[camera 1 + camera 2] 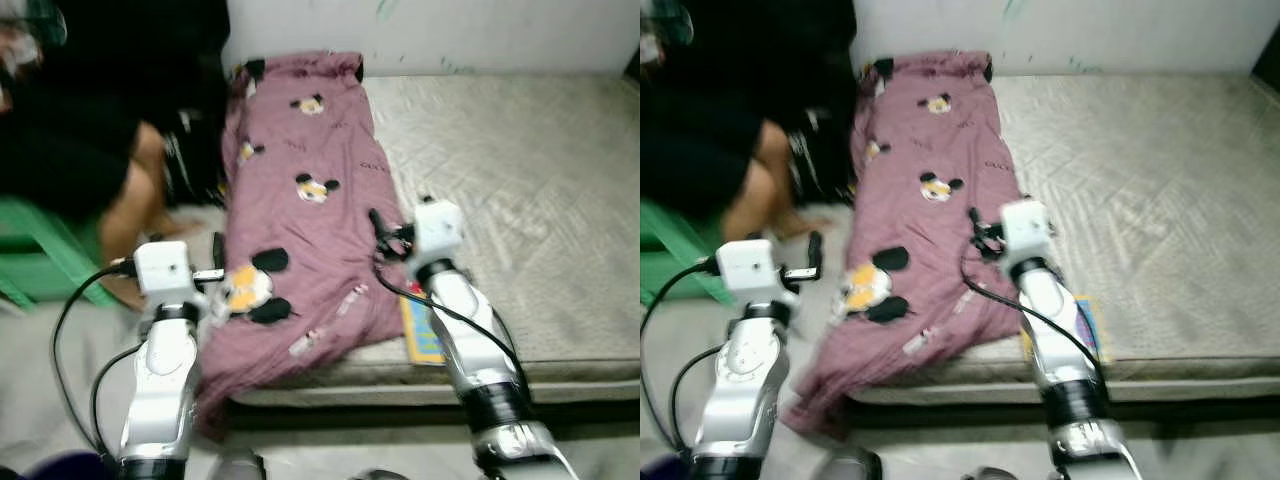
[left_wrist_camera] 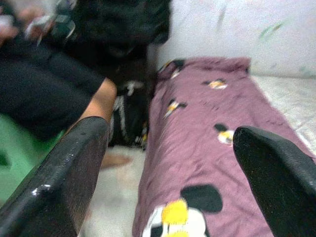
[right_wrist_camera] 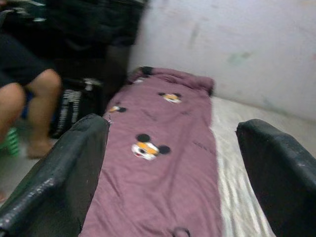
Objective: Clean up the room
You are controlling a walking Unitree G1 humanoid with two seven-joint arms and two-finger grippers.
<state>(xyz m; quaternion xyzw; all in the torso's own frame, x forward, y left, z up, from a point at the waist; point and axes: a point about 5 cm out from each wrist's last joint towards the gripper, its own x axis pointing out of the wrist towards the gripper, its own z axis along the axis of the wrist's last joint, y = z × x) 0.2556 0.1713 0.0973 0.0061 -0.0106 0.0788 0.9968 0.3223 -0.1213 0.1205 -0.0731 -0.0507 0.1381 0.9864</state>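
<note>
Both arms raised forward; left hand (image 2: 168, 182), right hand (image 3: 173, 177) fingers spread

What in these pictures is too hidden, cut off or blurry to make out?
- The colourful flat item on the mattress: the right arm and the purple blanket cover most of it in the eye views.
- The person on the green stool: cut off by the frame edge, and blurred.
- The dark bag beside the bed: too blurred to read.

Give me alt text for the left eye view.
A purple cartoon-print blanket lies along the left side of a bare mattress, its near end drooping over the edge. Both open pincers, left and right, hover near it; a seated person is at left.
</note>
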